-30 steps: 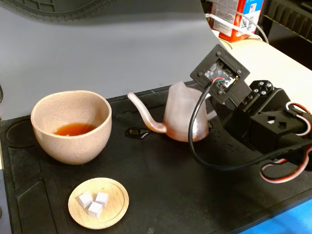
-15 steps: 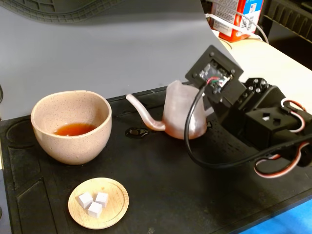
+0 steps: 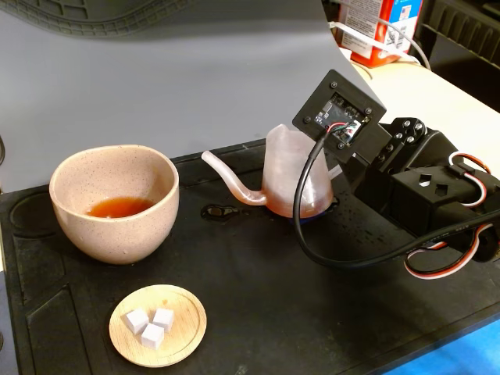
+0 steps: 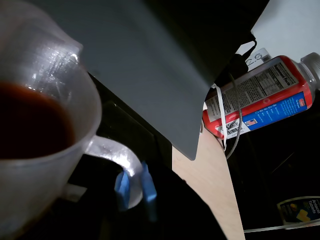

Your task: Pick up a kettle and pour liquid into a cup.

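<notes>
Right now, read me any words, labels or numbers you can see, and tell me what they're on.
Red and blue bottle, wrist view: a white nutrition-style panel and a barcode, print too small to read.
Dark packet at the lower right of the wrist view: label blurred, unreadable.
Kettle, cup, wooden dish: no text.

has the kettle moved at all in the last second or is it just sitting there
Yes. In the fixed view the kettle has shifted slightly up and toward the back wall, its tilt easing toward upright, judged against the unmoved cup and the wooden dish.
</notes>
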You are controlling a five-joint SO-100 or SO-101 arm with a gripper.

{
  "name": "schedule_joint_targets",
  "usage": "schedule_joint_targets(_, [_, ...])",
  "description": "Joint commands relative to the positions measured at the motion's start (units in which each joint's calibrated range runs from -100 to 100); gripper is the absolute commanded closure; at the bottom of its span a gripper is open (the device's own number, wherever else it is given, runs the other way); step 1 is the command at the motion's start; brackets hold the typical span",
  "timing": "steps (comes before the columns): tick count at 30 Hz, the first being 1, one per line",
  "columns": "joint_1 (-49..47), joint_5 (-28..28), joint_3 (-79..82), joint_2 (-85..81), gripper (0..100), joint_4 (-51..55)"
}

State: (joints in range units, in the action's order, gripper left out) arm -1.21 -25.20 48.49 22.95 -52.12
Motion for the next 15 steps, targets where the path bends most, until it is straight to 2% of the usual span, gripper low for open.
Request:
schedule_joint_targets(1, [-0.20, 0.14, -2.12, -0.85, 99, -1.18])
schedule_joint_targets(4, [-0.20, 0.14, -2.03, -0.76, 99, -1.01])
schedule_joint_targets(8, [-0.20, -0.02, -1.76, -0.76, 92, -0.58])
schedule_joint_targets(11, [-0.27, -0.07, -2.12, 0.26, 90, -0.75])
schedule_joint_targets(15, [-0.35, -0.07, -2.66, 2.99, 80, -1.36])
